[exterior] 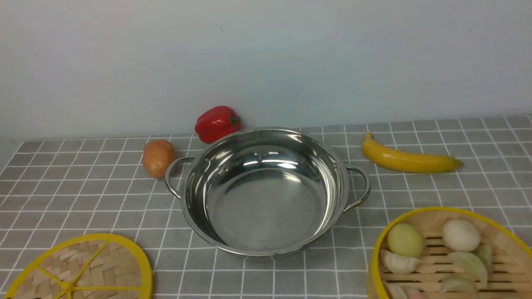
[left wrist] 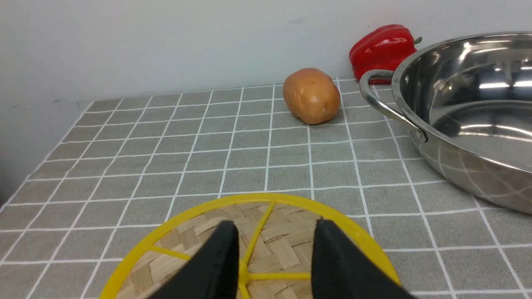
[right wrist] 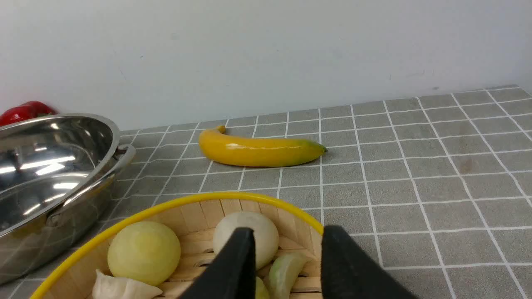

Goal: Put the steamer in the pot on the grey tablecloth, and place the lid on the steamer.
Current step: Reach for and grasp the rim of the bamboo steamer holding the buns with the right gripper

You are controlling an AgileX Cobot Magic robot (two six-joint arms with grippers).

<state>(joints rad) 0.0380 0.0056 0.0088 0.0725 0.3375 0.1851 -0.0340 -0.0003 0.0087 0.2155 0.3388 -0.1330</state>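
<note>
Steamer (exterior: 449,210) sits front-right on the grey tablecloth (exterior: 83,187), pot (exterior: 266,207) empty at centre. Right jaws open over its near wall, left jaws open above the lid (exterior: 95,265). Pinch the wall firmly and lift level, so the dumplings (exterior: 399,262) don't spill.

**Bright steel, dull cloth, plaited bamboo**

From my remote desk I see a mirror-polished steel pot (exterior: 266,143) on a matt grey woven tablecloth (exterior: 83,191). The lid (exterior: 104,265) is rough plaited bamboo in a smooth yellow rim, and the steamer (exterior: 430,216) has pale wooden slats. The pepper (exterior: 216,122) and banana (exterior: 407,161) gleam glossy. The potato (exterior: 158,158) looks dull.
</note>
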